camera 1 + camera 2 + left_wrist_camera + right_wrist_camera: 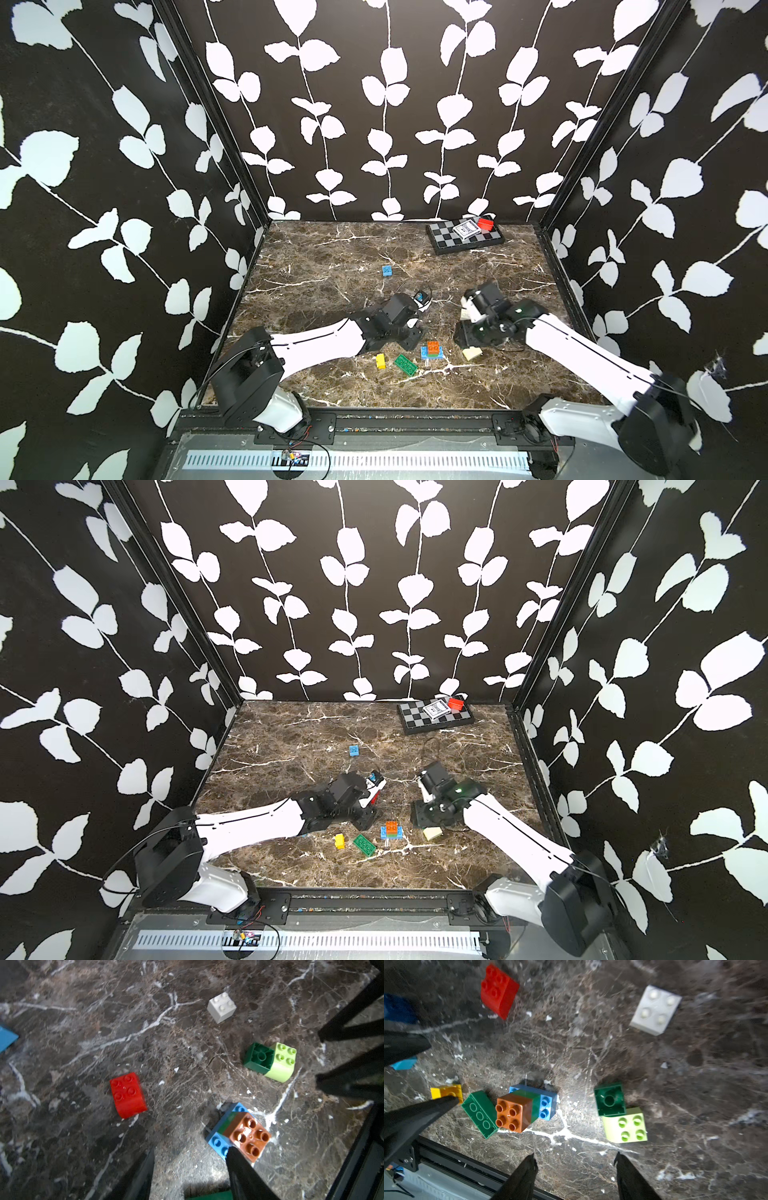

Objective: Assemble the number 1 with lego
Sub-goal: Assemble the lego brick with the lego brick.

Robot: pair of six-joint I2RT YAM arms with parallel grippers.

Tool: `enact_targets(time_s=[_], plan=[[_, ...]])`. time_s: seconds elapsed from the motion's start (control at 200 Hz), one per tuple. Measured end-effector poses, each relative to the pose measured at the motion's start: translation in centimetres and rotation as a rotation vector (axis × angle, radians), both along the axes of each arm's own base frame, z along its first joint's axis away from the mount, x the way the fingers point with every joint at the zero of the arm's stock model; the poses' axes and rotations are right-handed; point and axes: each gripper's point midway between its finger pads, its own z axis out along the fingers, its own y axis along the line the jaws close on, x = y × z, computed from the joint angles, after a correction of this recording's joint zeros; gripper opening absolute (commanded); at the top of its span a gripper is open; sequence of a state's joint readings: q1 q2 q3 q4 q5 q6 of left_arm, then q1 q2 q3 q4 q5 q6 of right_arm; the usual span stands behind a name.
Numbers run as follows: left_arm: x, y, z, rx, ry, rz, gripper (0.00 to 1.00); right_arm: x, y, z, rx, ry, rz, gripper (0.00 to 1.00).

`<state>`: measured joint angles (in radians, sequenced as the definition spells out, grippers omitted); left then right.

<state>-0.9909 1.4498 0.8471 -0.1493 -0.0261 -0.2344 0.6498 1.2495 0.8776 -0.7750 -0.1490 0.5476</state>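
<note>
Marble-patterned table point(332, 257) carries all my lego, and I read it from my left. Leftmost in the near cluster sits a yellow brick point(380, 360). Well beyond it, toward the table's middle, a light blue brick point(387, 271) lies alone. Just beside the yellow one, the green oblong brick point(405, 365) lies hollow side up, its long axis slanted to the table's front edge.

Next comes the stack point(432, 351): an orange brick point(248, 1135) on a green layer on a blue oblong base point(217, 1142), whose long axis runs roughly side to side. My left fingers point(239, 1167) are spread with nothing between them. One tip hangs right at the stack's edge, so the stack lies just off that side of the gap, not inside it. Farther out I see a red brick point(127, 1095) and a white brick point(222, 1006), each alone, studs up.

My right fingers point(523, 1180) are likewise apart and empty. Ahead of them lies the light green brick point(626, 1125), touching a dark green brick point(610, 1099) turned upside down. I judge my left arm nearer the stack and my right arm nearer that green pair.

I see no bin or tray. The chessboard point(444, 239) at the back right carries a card pack point(463, 230) and a small red block point(485, 224).
</note>
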Motion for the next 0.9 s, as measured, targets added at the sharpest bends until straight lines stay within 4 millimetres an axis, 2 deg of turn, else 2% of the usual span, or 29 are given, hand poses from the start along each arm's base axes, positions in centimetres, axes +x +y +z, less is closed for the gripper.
enact_targets(time_s=[0.135,0.305,0.64,0.9], plan=[[0.5,1.5,0.8,-0.042,-0.022,0.098,0.58,-0.5,1.7,-1.1,-0.032,0.039,0.054,0.59],[1.3,2.5,2.3,-0.098,-0.058,0.180,0.58,0.0,3.1,-1.0,-0.025,0.030,0.080,0.59],[1.8,4.4,1.8,-0.097,-0.069,0.268,0.60,0.8,5.2,-1.5,-0.021,0.035,0.113,0.58],[1.9,4.9,2.2,-0.106,-0.078,0.292,0.60,0.6,5.7,-2.3,-0.042,0.058,0.129,0.56]])
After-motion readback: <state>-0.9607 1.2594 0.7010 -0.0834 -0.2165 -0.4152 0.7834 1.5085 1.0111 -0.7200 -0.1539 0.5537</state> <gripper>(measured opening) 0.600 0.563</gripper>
